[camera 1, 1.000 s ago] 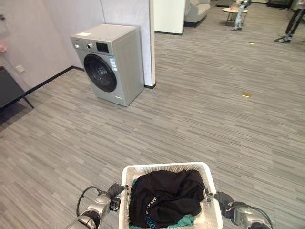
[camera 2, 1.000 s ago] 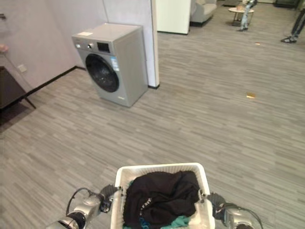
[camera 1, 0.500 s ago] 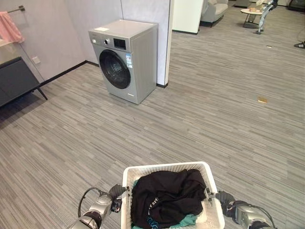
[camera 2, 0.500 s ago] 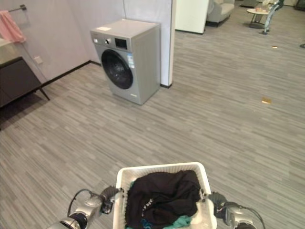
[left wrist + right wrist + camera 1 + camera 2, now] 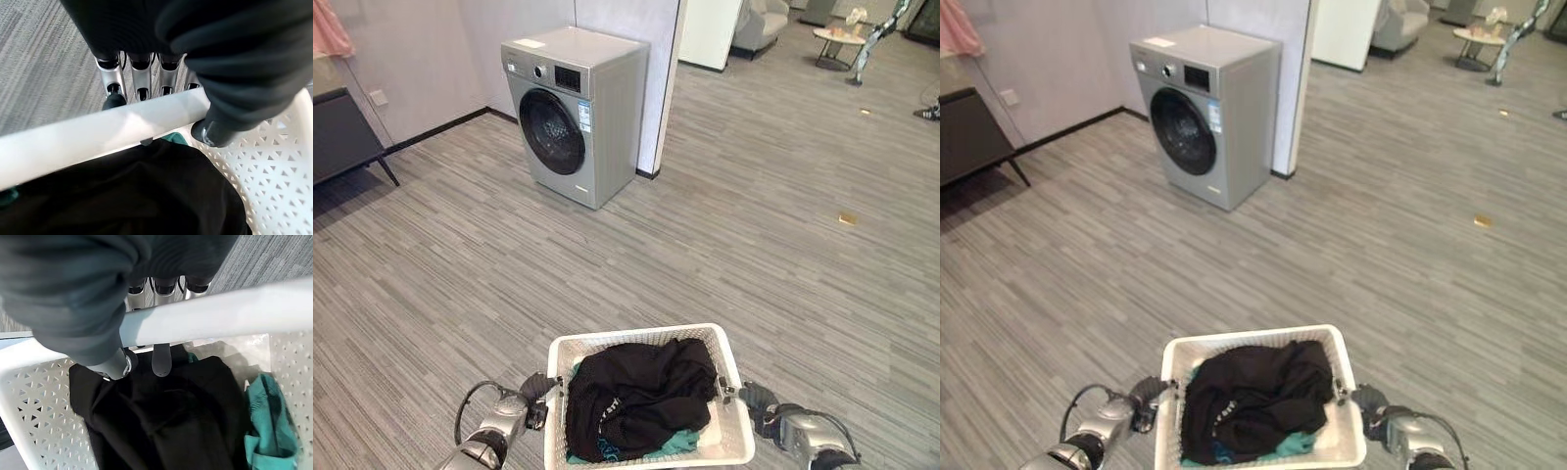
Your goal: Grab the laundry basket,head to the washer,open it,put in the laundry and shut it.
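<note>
White laundry basket (image 5: 731, 370) carried low in front, left hand (image 5: 146, 83) and right hand (image 5: 161, 308) each curled around a rim bar, black garment (image 5: 641, 397) over teal cloth (image 5: 674, 443) inside, grey washer (image 5: 576, 113) closed, well ahead by the wall

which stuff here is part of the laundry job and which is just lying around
Part of the job:
laundry basket, held at each side by the left hand and right hand
black garment and teal cloth inside it
washer, door shut

Just around:
dark cabinet
pink towel
small round table
</note>
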